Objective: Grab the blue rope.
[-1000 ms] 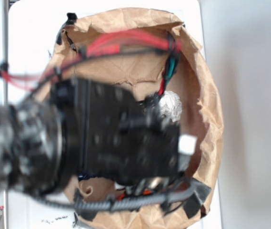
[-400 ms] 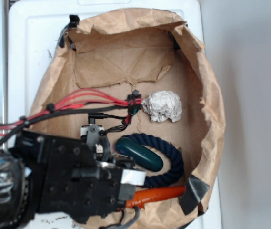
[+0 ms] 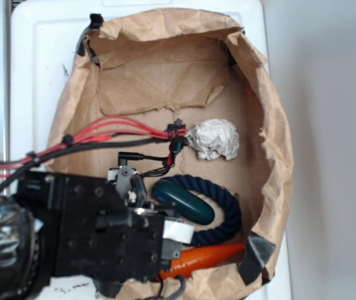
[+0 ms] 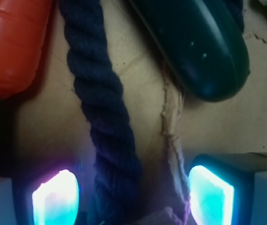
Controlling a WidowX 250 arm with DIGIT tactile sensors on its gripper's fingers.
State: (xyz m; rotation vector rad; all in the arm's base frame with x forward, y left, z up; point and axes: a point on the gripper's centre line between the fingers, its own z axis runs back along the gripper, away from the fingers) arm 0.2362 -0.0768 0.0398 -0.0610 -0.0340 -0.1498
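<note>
The pincer [image 4: 133, 197] stands wide, its two lit fingertips [image 4: 56, 197] set apart at the bottom corners of the wrist view with nothing clamped between them. The blue rope [image 4: 107, 122] runs straight through that gap: its long axis lies roughly along the line leading away from the pincer, crossing the line between the two tips nearly at right angles, and it sits somewhat closer to the left-hand tip in that view than to the other. Whether the tips already touch the strands cannot be told. Judging from this, the coming move is simply a closing of the tips across the rope's thickness, perhaps after a slight shift sideways to centre it. Just beyond the pincer and to one side of the rope lies an orange carrot [image 4: 11, 42], close beside the strand; on the other side, a little further off, lies a smooth dark green oval object [image 4: 203, 47], apart from the rope here. In the exterior view the rope [image 3: 228, 215] curves around the green oval [image 3: 184, 203], with the carrot [image 3: 212, 255] beside it, all on the floor of a brown paper bag [image 3: 271, 125]; further away from the pincer sits a crumpled white paper ball [image 3: 214, 139].
</note>
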